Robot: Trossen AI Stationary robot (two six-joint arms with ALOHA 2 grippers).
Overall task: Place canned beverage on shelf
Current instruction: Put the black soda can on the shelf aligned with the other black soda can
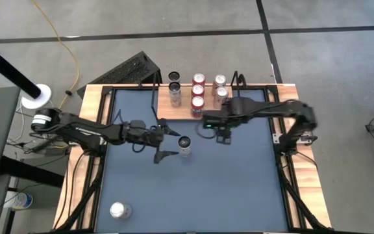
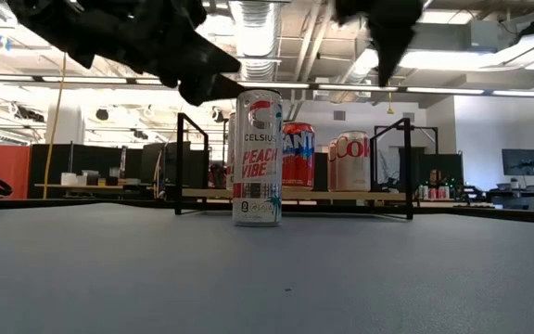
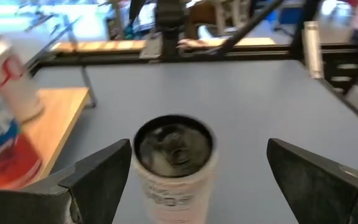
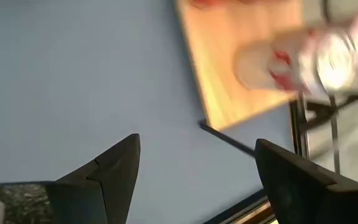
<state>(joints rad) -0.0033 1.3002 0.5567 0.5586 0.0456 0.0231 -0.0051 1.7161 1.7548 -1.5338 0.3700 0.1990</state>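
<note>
The light-wood shelf on its black wire frame sits beside the right claw, which hovers with fingers spread, empty. The left claw gapes wide just short of the upright white Celsius can, not touching it.

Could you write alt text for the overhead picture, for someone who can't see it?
From above, the left end effector reaches with open fingers for a tall can standing on a dark-blue table. Behind it, a small wooden shelf holds several cans; the right end effector hovers nearby.
</note>
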